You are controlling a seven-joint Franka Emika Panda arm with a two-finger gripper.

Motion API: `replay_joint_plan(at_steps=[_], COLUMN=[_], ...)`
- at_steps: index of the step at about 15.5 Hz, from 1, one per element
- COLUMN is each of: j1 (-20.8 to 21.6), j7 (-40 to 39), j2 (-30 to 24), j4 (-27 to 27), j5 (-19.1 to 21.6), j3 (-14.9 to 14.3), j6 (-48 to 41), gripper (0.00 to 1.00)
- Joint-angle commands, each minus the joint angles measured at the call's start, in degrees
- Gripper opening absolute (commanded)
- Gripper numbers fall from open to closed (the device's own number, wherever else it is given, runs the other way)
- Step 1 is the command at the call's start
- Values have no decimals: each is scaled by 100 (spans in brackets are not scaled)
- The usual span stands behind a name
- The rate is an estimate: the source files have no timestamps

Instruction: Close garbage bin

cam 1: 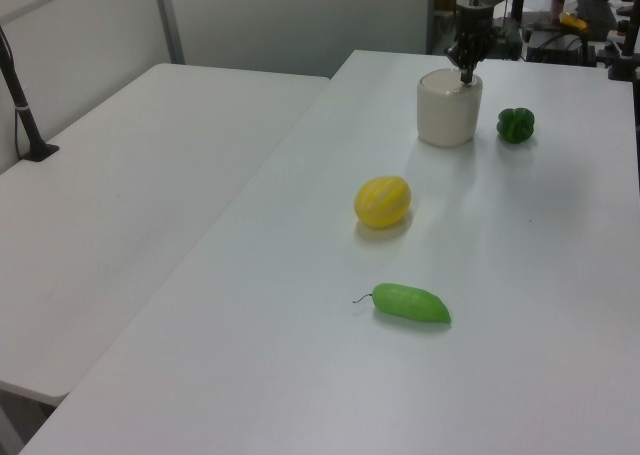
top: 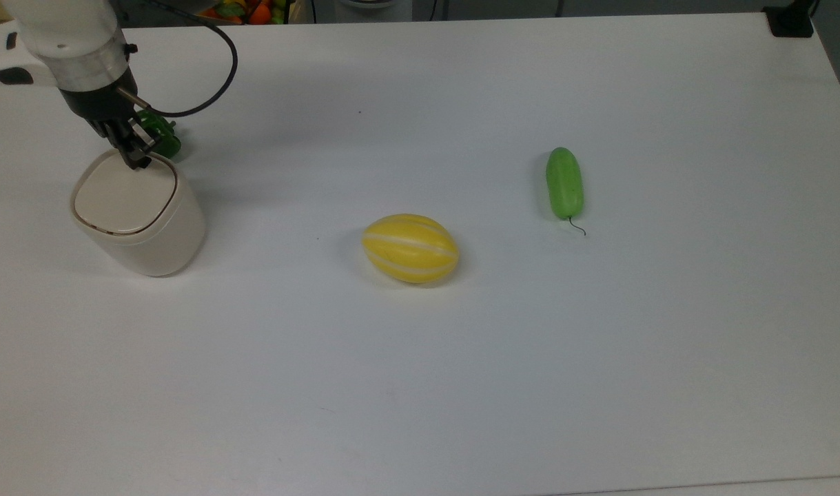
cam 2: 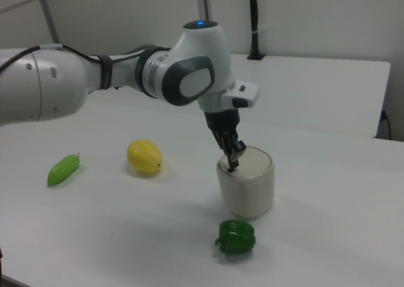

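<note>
1. The garbage bin (top: 138, 219) is standing near the yellow melon (top: 410, 248), its lid lying flat — closing looks done.
2. The gripper (top: 136, 156) is resting on the lid's edge beside the green pepper (top: 161, 136), fingers pinched together, holding nothing.
3. Next — probably lifting clear.

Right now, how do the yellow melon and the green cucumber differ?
Colour: the yellow melon is yellow with pale stripes; the green cucumber is plain green. Shape: the melon is a plump oval, the cucumber long and slim with a thin dark stem at one end. Position: in the top view the melon lies nearer the garbage bin than the cucumber does. Both lie on their sides on the white table, untouched.
</note>
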Motion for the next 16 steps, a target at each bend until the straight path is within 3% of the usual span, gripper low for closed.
replay_joint_plan(at_steps=[1,6,9,11,14,16], j1=[44,483,834,1037,1292,1397], j7=[-70,-281,-561,-659,-878,-975], j2=[-638,-1587,-2201,-2501,-2660,-2669], j4=[-291,-835,-1309,-1495,-1557,-1557], j5=[-36,-19,-10,-1,-1,17], j3=[83,110,110,119,128,154], j6=[13,-689,-1137,-1453,-1832,-1973], gripper=[0,5,18,37,97,100])
